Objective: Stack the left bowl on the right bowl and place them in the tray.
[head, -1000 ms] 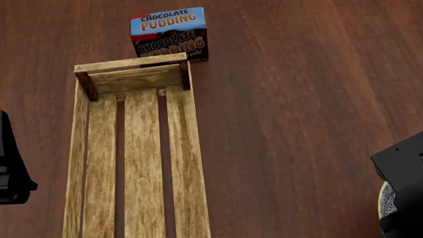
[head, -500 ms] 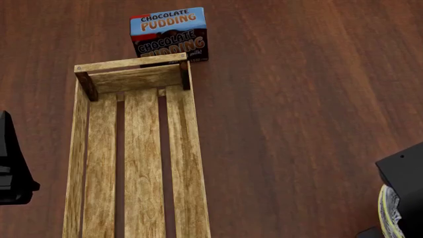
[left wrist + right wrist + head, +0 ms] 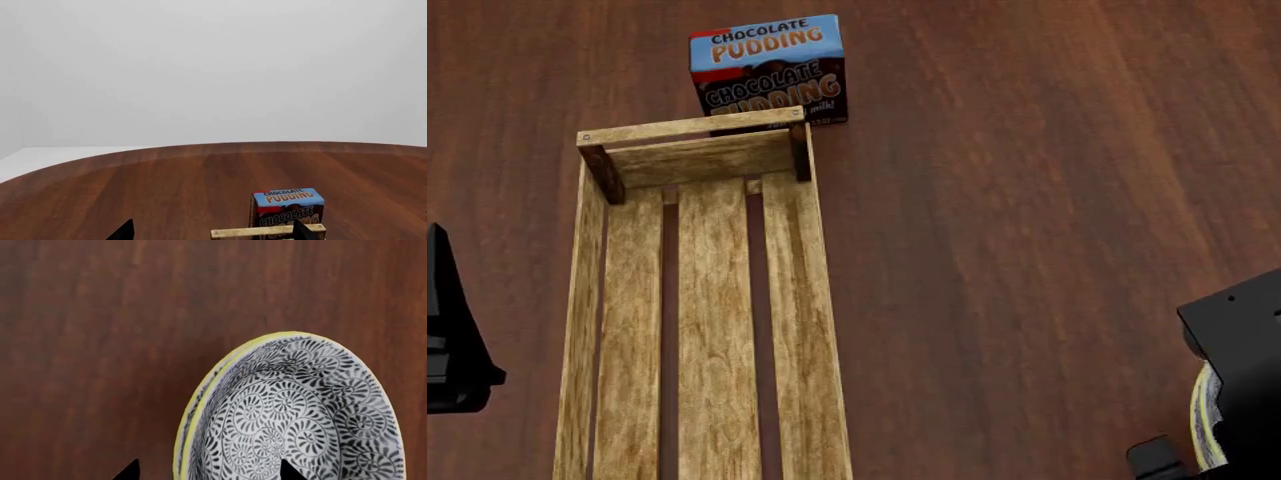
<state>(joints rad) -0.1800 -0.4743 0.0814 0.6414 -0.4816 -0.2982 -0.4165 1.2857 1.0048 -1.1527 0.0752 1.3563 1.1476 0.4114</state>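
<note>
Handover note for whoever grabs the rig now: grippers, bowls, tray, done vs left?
Left gripper: only fingertips in view, nothing between them; open or shut unclear.
Right gripper: tips straddle the rim of the patterned bowl; grip state unclear. The doubled yellow rim suggests the bowls may already be nested, but that is not certain.
Tray: holds nothing, with the chocolate pudding box just behind its far end.
Left: confirm the stack, then move it into the tray.

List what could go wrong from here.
1. The right wrist view shows two yellow rims nested, so the bowls look stacked; a grip on one rim alone may lift or tilt only one bowl.
2. The tray is narrow, so the stack could catch on a side rail.
3. The pudding box touches the tray's far end; a nudge to the tray could topple it.
</note>
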